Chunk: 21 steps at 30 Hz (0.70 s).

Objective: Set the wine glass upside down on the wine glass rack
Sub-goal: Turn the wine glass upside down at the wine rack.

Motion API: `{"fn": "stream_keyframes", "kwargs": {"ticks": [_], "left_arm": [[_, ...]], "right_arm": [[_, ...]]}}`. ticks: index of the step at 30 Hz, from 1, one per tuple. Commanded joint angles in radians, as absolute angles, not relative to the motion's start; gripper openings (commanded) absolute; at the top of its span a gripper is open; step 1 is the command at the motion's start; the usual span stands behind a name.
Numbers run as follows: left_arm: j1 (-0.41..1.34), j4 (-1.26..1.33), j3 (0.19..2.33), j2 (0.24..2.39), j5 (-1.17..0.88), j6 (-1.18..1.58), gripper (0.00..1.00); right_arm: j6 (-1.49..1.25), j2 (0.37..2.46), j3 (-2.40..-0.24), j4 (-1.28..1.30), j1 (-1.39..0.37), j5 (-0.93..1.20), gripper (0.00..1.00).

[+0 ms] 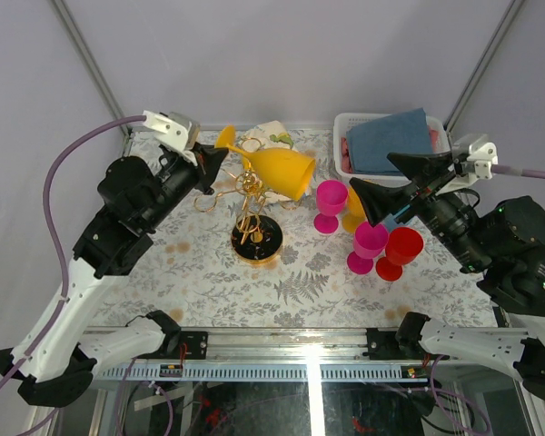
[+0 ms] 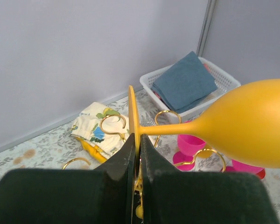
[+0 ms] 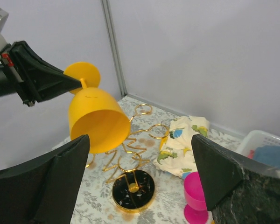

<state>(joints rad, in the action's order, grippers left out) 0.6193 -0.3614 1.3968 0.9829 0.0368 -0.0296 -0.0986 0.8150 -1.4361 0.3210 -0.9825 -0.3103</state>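
Observation:
A yellow wine glass [image 1: 282, 170] hangs in the air above the rack, lying nearly sideways with its bowl tipped down to the right. My left gripper [image 1: 214, 156] is shut on the edge of its round foot [image 2: 131, 116]; the bowl [image 2: 252, 123] points right. The gold wire rack [image 1: 251, 204] stands on its round black base [image 1: 257, 240] just below the glass, loop arms [image 3: 149, 133] spread out. In the right wrist view the glass [image 3: 93, 119] hangs over the rack's left loops. My right gripper [image 1: 374, 202] is open and empty, right of the rack.
Two pink glasses [image 1: 331, 205] [image 1: 369, 247], a red glass [image 1: 400, 252] and another yellow glass [image 1: 354, 207] stand right of the rack. A white basket [image 1: 345, 136] with a blue cloth [image 1: 392, 138] sits back right. A printed cloth [image 1: 272, 136] lies behind the rack.

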Motion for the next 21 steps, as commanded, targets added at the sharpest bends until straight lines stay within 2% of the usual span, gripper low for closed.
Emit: {"fn": "stream_keyframes", "kwargs": {"ticks": [1, 3, 8, 15, 21], "left_arm": [[0.627, -0.432, 1.441, 0.977, -0.009, -0.146, 0.0], [0.638, -0.46, 1.449, 0.978, -0.057, -0.163, 0.0], [0.707, -0.559, 1.458, 0.997, -0.192, -0.237, 0.0], [0.916, -0.661, 1.508, 1.055, -0.106, -0.32, 0.0], [1.111, -0.732, 1.544, 1.126, 0.008, -0.402, 0.0]], "right_arm": [[0.015, 0.817, -1.483, 0.414, -0.981, -0.29, 0.95], [0.051, 0.813, -1.468, 0.394, -0.98, -0.287, 0.9], [0.152, 0.807, -1.406, 0.324, -0.981, -0.256, 0.87], [0.276, 0.806, -1.294, 0.242, -0.981, -0.061, 0.83], [0.357, 0.837, -1.277, 0.27, -0.981, 0.096, 0.77]]}}
